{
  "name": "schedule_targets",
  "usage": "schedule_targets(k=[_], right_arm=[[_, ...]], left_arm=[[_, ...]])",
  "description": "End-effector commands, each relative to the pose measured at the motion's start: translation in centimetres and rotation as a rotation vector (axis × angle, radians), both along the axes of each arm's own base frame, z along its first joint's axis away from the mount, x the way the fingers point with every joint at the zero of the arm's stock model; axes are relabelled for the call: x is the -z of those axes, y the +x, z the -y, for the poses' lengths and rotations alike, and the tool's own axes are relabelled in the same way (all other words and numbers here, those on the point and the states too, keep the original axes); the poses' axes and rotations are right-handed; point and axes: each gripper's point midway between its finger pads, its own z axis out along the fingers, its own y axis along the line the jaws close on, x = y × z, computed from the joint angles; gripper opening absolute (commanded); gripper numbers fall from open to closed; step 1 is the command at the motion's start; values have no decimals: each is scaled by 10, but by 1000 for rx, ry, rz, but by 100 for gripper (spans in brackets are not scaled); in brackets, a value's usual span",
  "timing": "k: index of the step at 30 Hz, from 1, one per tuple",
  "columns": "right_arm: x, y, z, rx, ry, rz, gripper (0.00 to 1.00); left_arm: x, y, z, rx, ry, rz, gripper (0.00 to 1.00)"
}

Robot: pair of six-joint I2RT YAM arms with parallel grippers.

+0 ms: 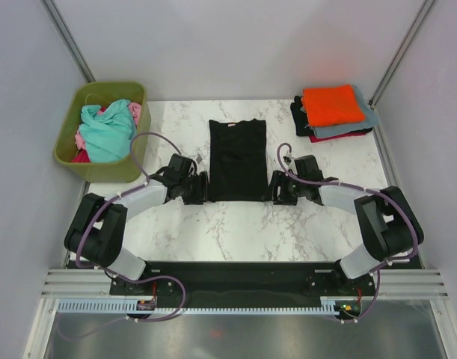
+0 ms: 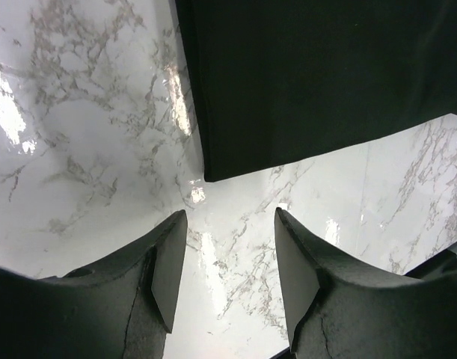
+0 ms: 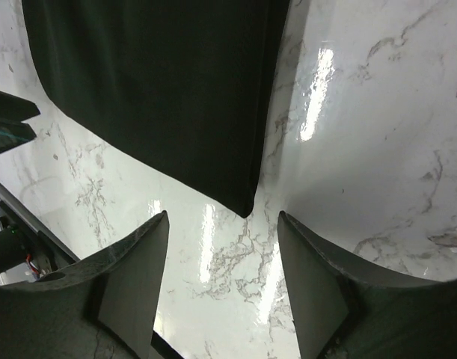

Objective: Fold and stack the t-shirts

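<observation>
– Top external view first: where is the black t-shirt (image 1: 237, 158)?

– I see it lying flat in the middle of the worktop (image 1: 235, 232). It is folded into a long narrow rectangle, with the collar at the far end. My two arms reach in from both sides toward its near edge.

– And the left hand (image 1: 202, 188)?

– It is low, just beside the near left corner of the shirt. On the left wrist camera its fingers (image 2: 164, 262) stand spread apart, and between them I see only marble. The corner of the cloth lies just ahead of the tips. As far as I can tell it does not touch them.

– The right hand (image 1: 275, 188)?

– It mirrors the left, just beside the near right corner. On the right wrist camera the two fingers are also spread, with nothing between them. The corner of the shirt points toward the gap from just in front.

– The other shirts?

– At the far right of the worktop there is a folded stack. An orange t-shirt (image 1: 331, 105) is on top, a grey-blue t-shirt (image 1: 365, 122) is under it, and a magenta t-shirt (image 1: 340, 137) shows at the near edge. At the far left stands the olive-green tub (image 1: 67, 142). Inside it a teal t-shirt (image 1: 108, 131) lies crumpled, with pink cloth (image 1: 136, 112) behind it and red cloth (image 1: 80, 157) at the near side.
</observation>
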Motion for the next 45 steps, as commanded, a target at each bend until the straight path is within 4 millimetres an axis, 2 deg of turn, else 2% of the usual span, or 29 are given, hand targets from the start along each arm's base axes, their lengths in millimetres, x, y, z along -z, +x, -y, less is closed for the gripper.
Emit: schedule_targets(k=[1, 4, 8, 10, 17, 22, 24, 30, 32, 33, 34, 37, 41, 42, 44, 45], right_arm=[[6, 1, -6, -9, 33, 10, 65], [11, 1, -5, -3, 26, 11, 54], [16, 3, -6, -1, 30, 10, 36], [20, 3, -6, -1, 27, 1, 30], [25, 3, -7, -15, 25, -5, 18], [29, 5, -7, -16, 23, -13, 14], [30, 4, -8, -20, 22, -15, 13], [33, 4, -8, -24, 20, -22, 7], [31, 6, -8, -25, 22, -16, 1], [30, 6, -9, -26, 23, -13, 0], [30, 7, -9, -24, 22, -9, 0], [23, 10, -9, -11, 29, 4, 0], [5, 8, -8, 12, 47, 42, 0], [-5, 6, -6, 22, 57, 63, 0], [-12, -2, -3, 25, 60, 58, 0], [-22, -6, -3, 24, 71, 78, 0]], left_arm=[[-4, 5, 6, -27, -61, 38, 57], [1, 4, 6, -32, -64, 34, 58], [11, 4, 4, -45, -52, 24, 58], [14, 6, 3, -56, -47, 30, 59], [14, 9, 6, -72, -74, 51, 60], [26, 8, 2, -87, -46, 25, 56], [26, 15, 2, -98, -48, 52, 54], [29, 19, 6, -101, -68, 63, 42], [27, 20, 11, -88, -88, 64, 35], [26, 21, 12, -83, -98, 71, 30], [24, 22, 15, -76, -107, 72, 19], [16, 19, 20, -55, -131, 83, 2], [0, 10, 22, -36, -147, 102, 2], [-3, 6, 22, -34, -148, 100, 2], [-14, -6, 25, -23, -152, 99, 2], [-19, -8, 28, -15, -155, 110, 2]])
